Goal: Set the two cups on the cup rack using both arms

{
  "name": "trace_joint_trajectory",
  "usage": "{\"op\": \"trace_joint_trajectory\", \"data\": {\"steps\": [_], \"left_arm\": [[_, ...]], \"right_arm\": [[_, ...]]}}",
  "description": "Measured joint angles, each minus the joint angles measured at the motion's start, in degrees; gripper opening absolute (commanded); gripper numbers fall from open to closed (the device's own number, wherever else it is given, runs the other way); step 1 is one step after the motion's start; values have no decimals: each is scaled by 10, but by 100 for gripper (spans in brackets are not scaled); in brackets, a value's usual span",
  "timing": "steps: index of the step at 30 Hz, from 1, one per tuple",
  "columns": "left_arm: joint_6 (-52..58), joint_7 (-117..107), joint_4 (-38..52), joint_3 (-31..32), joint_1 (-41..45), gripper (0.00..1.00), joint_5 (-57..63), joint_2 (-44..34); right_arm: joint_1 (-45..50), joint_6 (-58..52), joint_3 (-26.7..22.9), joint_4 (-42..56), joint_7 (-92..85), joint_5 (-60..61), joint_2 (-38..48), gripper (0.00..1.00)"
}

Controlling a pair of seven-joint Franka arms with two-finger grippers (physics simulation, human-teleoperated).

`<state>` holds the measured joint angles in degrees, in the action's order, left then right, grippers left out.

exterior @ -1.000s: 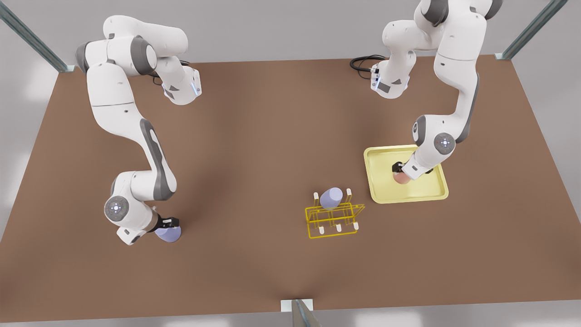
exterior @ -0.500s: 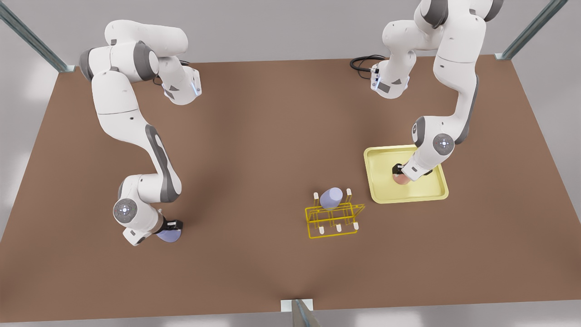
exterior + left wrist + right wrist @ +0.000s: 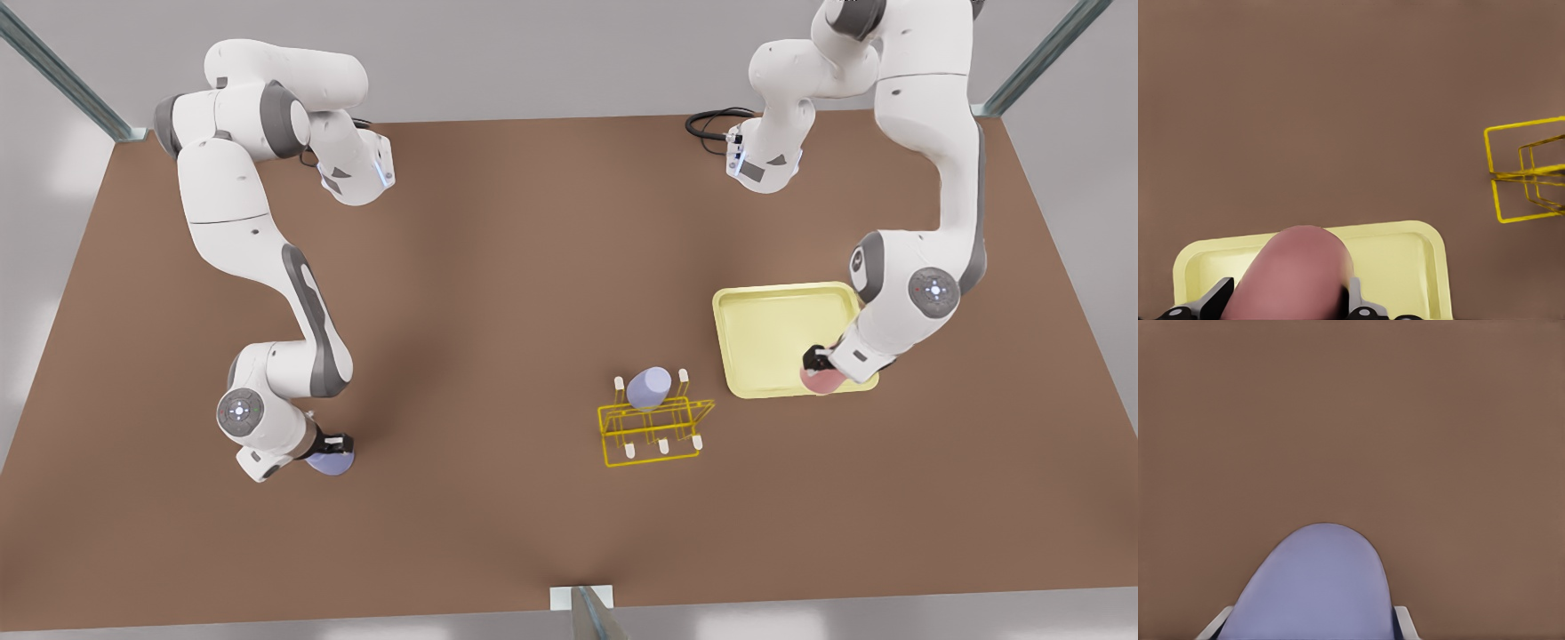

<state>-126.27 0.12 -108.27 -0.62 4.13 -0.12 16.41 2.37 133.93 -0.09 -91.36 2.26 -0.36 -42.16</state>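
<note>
Two lavender cups (image 3: 331,462) (image 3: 648,388), one pink cup (image 3: 820,380), one rack (image 3: 655,430), one tray (image 3: 770,333).

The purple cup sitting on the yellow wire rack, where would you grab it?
Grip the small lavender tapered cup across its smooth round sides, coming from above. It sits upturned over a peg of the bright-yellow wire rack, has no handle, and probably only lifts off upward.

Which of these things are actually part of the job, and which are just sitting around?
Part of the job:
- pink cup, held by the left gripper
- lavender cup, held by the right gripper
- yellow wire rack

Just there:
- second lavender cup, already on the rack
- pale yellow tray
- black cable
</note>
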Motion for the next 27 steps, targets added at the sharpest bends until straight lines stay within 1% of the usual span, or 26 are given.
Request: {"op": "trace_joint_trajectory", "data": {"steps": [2,5,10,12,18,23,27], "left_arm": [[46,-4,84,8,2,80,-4,41],[92,-11,183,19,3,80,-9,105],[129,-32,336,56,3,80,-17,207],[133,-43,392,62,3,80,-21,248],[125,-84,465,102,5,80,-33,298],[114,-119,476,120,19,80,-37,304],[103,-143,476,135,24,80,-38,306]], "right_arm": [[1,0,1,1,1,0,1,81],[0,0,2,1,1,0,3,81],[6,0,6,2,1,1,12,81],[8,0,16,4,1,2,18,81],[12,0,65,27,2,3,21,81],[13,0,122,35,3,4,40,81],[14,2,151,48,4,4,42,81]]}}
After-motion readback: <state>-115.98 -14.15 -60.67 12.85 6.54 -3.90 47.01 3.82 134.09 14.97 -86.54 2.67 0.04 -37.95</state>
